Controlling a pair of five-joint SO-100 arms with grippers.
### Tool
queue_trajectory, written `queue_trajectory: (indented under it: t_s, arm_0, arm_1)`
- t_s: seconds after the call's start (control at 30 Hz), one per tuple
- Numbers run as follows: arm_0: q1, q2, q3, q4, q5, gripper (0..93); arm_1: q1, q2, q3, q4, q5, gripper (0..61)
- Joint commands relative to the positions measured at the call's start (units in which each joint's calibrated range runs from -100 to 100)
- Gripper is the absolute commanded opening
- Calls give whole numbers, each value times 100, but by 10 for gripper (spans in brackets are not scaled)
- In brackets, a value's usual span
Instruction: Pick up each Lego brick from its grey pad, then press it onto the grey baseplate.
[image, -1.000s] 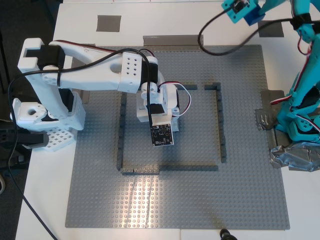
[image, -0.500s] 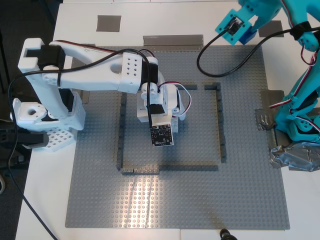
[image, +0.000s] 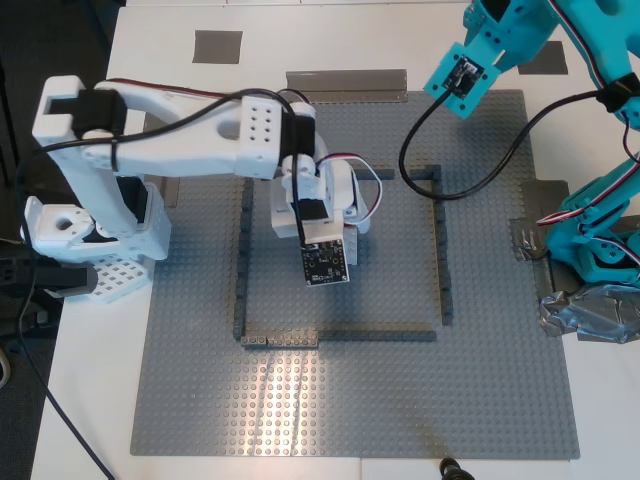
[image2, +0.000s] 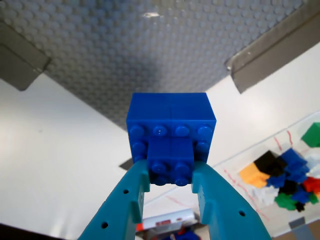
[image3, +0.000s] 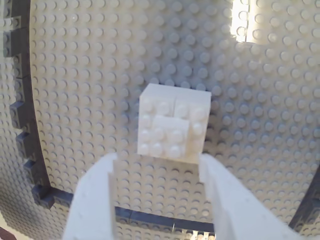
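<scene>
My first gripper (image2: 170, 174), teal, is shut on the bright blue Lego brick (image2: 171, 135) and holds it in the air. In the exterior view it hangs over the far right corner of the grey baseplate (image: 350, 400). My second gripper (image3: 157, 162), white, is open. The white Lego brick (image3: 174, 122) sits on the baseplate studs just beyond its fingertips, untouched. In the exterior view this arm's wrist (image: 341, 180) hovers inside the dark grey brick frame (image: 440, 250) and hides the white brick. One grey pad (image: 217, 46) lies bare at the exterior view's far left. Another (image: 547, 60) shows beside the teal arm.
An olive-grey tape strip (image: 345, 85) runs along the baseplate's far edge. A silver tape wad (image: 590, 315) sits by the teal arm's base at the exterior view's right. The white arm's base (image: 80, 230) stands at its left. A pile of coloured bricks (image2: 285, 175) lies on white paper.
The teal arm has swung down and to the exterior view's left with the blue brick, coming over the baseplate's corner. The white arm's wrist has shifted slightly away from the near edge.
</scene>
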Motion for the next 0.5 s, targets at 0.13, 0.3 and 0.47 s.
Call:
queue_trajectory:
  t_s: [0.13,0.3,0.47]
  arm_0:
    - [-150,-317,145,11,302,0]
    - [-229,-317,154,59,341,0]
    - [-716,-317,154,59,326,0]
  arm_1:
    - [-199,-1601,-506,788,195,2]
    - [-627,-2073,-543,1691,308,2]
    - [-1607,-2511,-371,2074,288,2]
